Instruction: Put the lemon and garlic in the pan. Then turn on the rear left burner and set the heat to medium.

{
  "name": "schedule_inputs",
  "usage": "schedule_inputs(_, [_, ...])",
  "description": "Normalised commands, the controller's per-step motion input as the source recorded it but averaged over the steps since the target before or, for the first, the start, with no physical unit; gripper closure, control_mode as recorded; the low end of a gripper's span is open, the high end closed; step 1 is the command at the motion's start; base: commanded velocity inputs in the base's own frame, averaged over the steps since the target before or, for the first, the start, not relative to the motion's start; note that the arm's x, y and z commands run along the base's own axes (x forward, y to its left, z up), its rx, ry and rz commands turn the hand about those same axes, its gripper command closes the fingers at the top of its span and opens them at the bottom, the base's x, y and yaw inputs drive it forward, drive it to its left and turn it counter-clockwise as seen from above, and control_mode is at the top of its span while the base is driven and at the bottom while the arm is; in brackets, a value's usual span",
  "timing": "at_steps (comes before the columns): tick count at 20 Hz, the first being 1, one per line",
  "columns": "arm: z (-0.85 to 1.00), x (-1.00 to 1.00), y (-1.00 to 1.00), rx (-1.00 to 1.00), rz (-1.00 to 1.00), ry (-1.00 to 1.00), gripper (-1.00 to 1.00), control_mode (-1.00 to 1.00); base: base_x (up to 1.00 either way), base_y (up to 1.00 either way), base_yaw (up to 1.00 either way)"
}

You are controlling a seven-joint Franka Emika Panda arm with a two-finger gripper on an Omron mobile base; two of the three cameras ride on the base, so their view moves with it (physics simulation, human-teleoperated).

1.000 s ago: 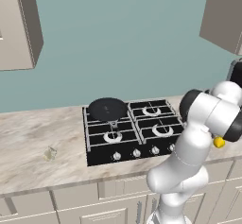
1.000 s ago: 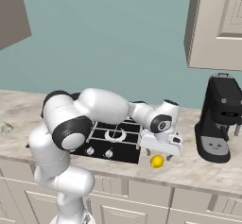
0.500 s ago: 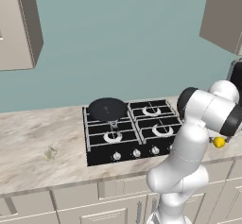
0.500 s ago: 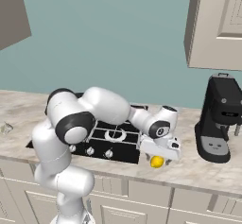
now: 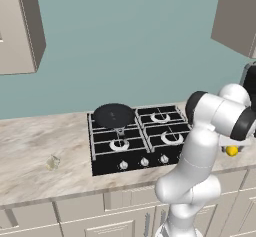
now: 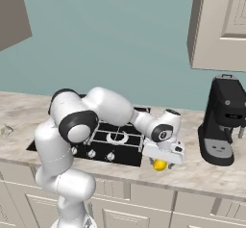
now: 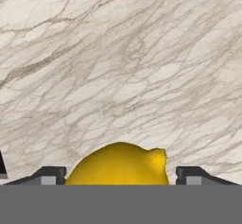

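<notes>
A: Garlic (image 5: 52, 162) first, far left on the marble counter (image 5: 30, 146), well apart from everything. Then the pan (image 5: 114, 115), which sits on the rear left burner (image 5: 113, 119) of the cooktop (image 5: 140, 140), with nothing in it yet.

B: And the lemon (image 7: 119, 164)?

A: On the counter right of the cooktop, near the coffee machine (image 6: 222, 121). The gripper (image 6: 162, 160) is low over it, fingers (image 7: 49, 175) spread on either side of the fruit with a little gap each way, so nothing is pinched yet.

B: What worries you?

A: A round fruit on smooth stone. If one finger touches first, I'd expect it to roll out sideways (toward the counter edge, which looks close in the right base view). A shallow grip high on the curve could also squeeze it out downward.

B: And afterwards?

A: The carry crosses the whole cooktop; a loose hold might drop it on the grates. The pan's handle points toward the front, and could be knocked.
</notes>
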Motion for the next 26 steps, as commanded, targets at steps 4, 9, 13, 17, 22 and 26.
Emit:
schedule_inputs(4, [0.00,0.00,0.00,0.00,0.00,0.00,1.00,-1.00,0.00,0.00,0.00])
schedule_inputs(9, [0.00,-0.02,0.00,0.00,0.00,-0.06,1.00,-1.00,0.00,0.00,0.00])
schedule_inputs(13, [0.57,-0.06,0.00,0.00,0.00,-0.10,1.00,-1.00,0.00,0.00,0.00])
schedule_inputs(17, [0.75,0.06,0.11,0.01,0.01,-0.01,1.00,-1.00,0.00,0.00,0.00])
schedule_inputs(22, [0.53,0.32,0.55,0.00,0.03,0.00,1.00,-1.00,0.00,0.00,0.00])
schedule_inputs(26, [0.41,0.54,0.85,0.00,0.06,-0.08,1.00,-1.00,0.00,0.00,0.00])
